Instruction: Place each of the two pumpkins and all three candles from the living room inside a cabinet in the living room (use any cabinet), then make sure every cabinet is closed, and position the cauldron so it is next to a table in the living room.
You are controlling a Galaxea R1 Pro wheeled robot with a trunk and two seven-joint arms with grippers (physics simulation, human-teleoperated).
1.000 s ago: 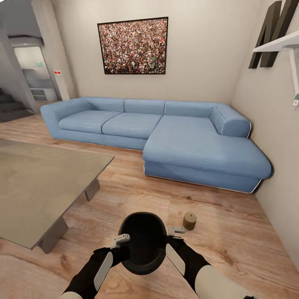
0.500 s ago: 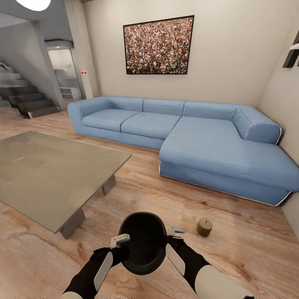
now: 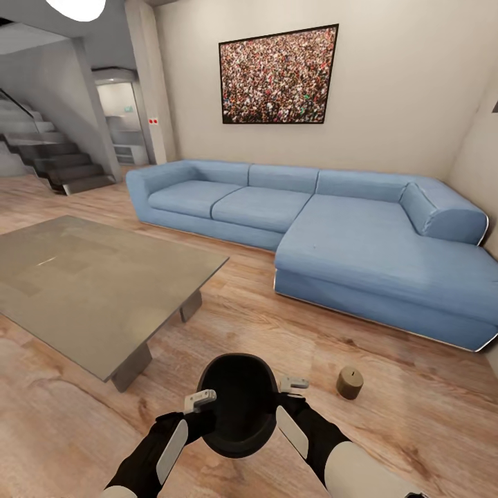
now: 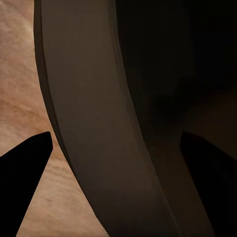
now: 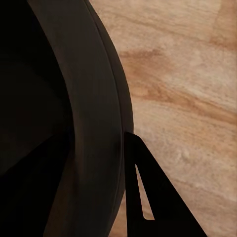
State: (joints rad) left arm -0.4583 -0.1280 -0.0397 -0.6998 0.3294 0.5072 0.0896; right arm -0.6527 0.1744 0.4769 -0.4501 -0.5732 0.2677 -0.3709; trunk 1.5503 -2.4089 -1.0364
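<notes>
I hold the black cauldron (image 3: 238, 413) low in front of me over the wooden floor, its wide mouth facing up. My left gripper (image 3: 201, 399) is shut on its left rim and my right gripper (image 3: 291, 383) is shut on its right rim. In the left wrist view the cauldron's rim (image 4: 98, 123) passes between the dark fingertips (image 4: 27, 168). The right wrist view has the cauldron's wall (image 5: 94, 98) clamped beside one finger (image 5: 148, 197). One olive-brown candle (image 3: 350, 382) stands on the floor just right of the cauldron. The low grey table (image 3: 97, 290) lies ahead to the left.
A blue corner sofa (image 3: 332, 228) spans the back and right, under a framed picture (image 3: 279, 76). Stairs (image 3: 55, 162) and a doorway sit at the far left. Wooden floor (image 3: 263, 325) runs between table and sofa.
The whole view has swung left, so table, sofa and candle slid right in the picture and the stairs came in. Both grippers keep the same hold on the cauldron.
</notes>
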